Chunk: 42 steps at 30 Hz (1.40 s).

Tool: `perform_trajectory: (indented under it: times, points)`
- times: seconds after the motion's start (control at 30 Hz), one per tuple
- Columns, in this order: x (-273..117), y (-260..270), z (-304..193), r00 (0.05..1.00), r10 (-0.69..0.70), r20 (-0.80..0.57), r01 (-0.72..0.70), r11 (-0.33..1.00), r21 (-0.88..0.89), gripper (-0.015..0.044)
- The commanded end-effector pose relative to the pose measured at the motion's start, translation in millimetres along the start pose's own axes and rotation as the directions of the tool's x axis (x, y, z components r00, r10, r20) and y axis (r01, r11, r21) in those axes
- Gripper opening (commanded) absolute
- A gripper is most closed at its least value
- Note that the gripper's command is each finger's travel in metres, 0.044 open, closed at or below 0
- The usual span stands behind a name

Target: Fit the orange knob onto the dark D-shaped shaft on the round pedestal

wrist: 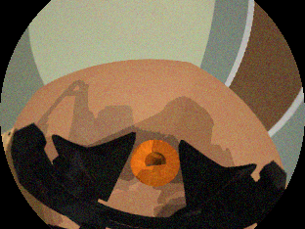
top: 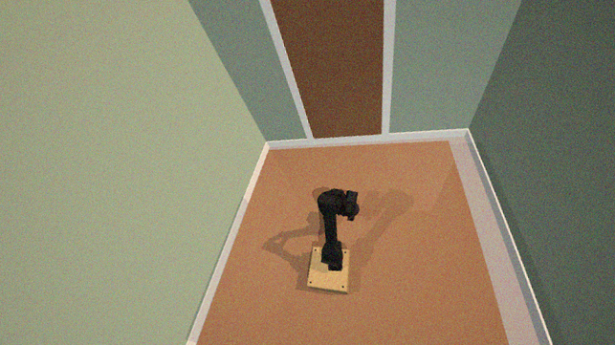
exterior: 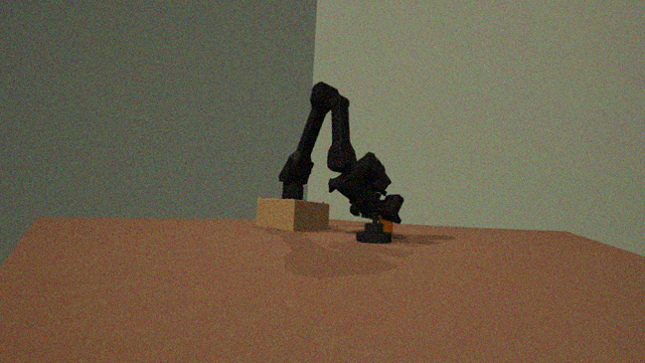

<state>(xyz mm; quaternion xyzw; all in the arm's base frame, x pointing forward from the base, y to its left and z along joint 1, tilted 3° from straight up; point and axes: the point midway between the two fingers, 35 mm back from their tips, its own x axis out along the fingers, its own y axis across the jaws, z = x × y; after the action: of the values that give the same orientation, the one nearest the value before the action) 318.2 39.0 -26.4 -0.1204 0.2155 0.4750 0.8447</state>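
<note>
The orange knob [exterior: 388, 226] [wrist: 142, 171] stands behind the dark round pedestal [exterior: 373, 239] in the exterior view, clear of the shaft. Its holed end faces the wrist camera, and the hole's flat side appears toward the bottom of that view. The dark shaft [exterior: 375, 220] rises bare from the pedestal. My gripper [wrist: 158, 140] is open around the knob, with a narrow gap visible at the left finger. The arm hides the knob and pedestal in the top view. The shaft's flat side cannot be made out.
The arm's wooden base block [top: 329, 282] [exterior: 276, 214] stands left of the pedestal in the exterior view. The arm [top: 330, 229] [exterior: 312, 130] reaches over the pedestal area. Its shadows fall across the floor around the knob.
</note>
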Motion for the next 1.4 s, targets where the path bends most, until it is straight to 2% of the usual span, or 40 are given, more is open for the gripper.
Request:
perform_trajectory:
  times: [0.0, 0.5, 0.73, 0.93, 1.17, 1.3, 1.37]
  points:
    - [0, 0, 0, 1.000, 0.001, 0.003, -0.001, 1.000, 0.003, 0.0260]
    - [0, 0, 0, 1.000, 0.001, 0.003, -0.001, 1.000, 0.003, 0.0260]
    - [0, 0, 0, 1.000, 0.001, 0.003, -0.001, 1.000, 0.003, 0.0440]
    - [-1, 0, 2, 1.000, 0.001, 0.003, -0.001, 1.000, 0.003, 0.0440]
    - [-37, -2, 63, 1.000, -0.001, 0.000, 0.001, 1.000, -0.001, 0.0440]
    - [-42, -1, 69, 1.000, -0.001, 0.000, 0.001, 1.000, -0.001, 0.0440]
    - [-38, -3, 68, 0.999, 0.003, -0.051, -0.003, 1.000, 0.014, 0.0440]
